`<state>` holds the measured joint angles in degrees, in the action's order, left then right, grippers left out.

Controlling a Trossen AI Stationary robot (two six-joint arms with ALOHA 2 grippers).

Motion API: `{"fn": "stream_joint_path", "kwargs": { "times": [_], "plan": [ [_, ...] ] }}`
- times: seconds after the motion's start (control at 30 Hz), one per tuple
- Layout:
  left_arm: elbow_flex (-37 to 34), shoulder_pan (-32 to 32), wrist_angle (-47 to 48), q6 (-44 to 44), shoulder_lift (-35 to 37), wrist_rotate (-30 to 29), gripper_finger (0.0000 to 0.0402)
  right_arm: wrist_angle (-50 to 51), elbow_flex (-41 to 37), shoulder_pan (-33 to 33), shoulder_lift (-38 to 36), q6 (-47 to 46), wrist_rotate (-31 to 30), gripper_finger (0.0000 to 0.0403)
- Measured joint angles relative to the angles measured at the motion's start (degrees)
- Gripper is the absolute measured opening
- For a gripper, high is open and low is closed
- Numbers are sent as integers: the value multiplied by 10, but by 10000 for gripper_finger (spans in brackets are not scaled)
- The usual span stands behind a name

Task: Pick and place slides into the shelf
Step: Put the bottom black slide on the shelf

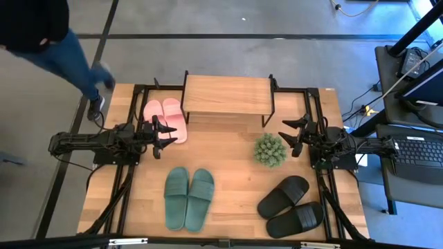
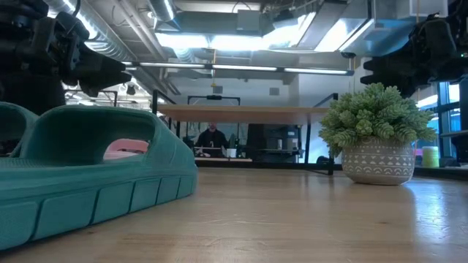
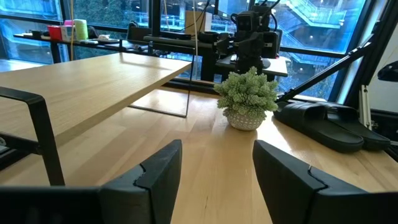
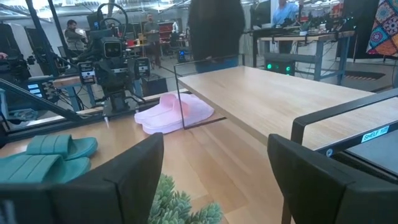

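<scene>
High view: the left gripper point(image 1: 166, 133) hangs with fingers spread wide and empty, just beside the pink slides point(image 1: 166, 119), which lie side by side with their long axes running roughly front to back, beside the shelf point(image 1: 227, 95) at the table's far edge. The right gripper point(image 1: 288, 133) is likewise spread wide and holds nothing, close to the potted plant point(image 1: 270, 149). The dark green slides point(image 1: 188, 197) lie near the front centre, long axes running front to back; the black slides point(image 1: 292, 205) lie at the front right, angled diagonally. A person point(image 1: 48, 41) walks past the table's far left corner.

Low view: a dark green slide point(image 2: 88, 172) fills the left foreground, with pink showing through its strap opening. The plant point(image 2: 374, 135) stands to the right, the shelf's plank point(image 2: 245, 111) behind.

Left wrist view: two fingers point(image 3: 155, 180) stand well apart with bare tabletop between; beyond are the plant point(image 3: 247, 99), the black slides point(image 3: 329, 123) and the shelf point(image 3: 93, 87).

Right wrist view: fingers point(image 4: 134, 171) wide apart, above the plant point(image 4: 180, 205); the pink slides point(image 4: 174, 113) lie beside a shelf leg.
</scene>
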<state>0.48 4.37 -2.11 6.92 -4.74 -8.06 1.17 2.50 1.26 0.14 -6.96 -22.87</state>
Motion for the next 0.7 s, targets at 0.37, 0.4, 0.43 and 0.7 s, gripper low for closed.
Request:
{"fn": "stream_joint_path", "kwargs": {
  "times": [0.37, 0.4, 0.43, 0.7],
  "plan": [
    [0, 0, -3, 0, 0, 0, 191, -2, 2, 0, 0, 4, 1, 288],
    [0, 0, -3, 0, 0, 0, 191, -2, 5, 0, 2, 15, 4, 288],
    [0, 0, -3, 0, 0, 0, 191, -2, 9, 1, 2, 25, 12, 288],
    [0, 0, -11, 0, 0, -7, 191, 27, 84, 27, 70, 58, 50, 288]
  ]
}}
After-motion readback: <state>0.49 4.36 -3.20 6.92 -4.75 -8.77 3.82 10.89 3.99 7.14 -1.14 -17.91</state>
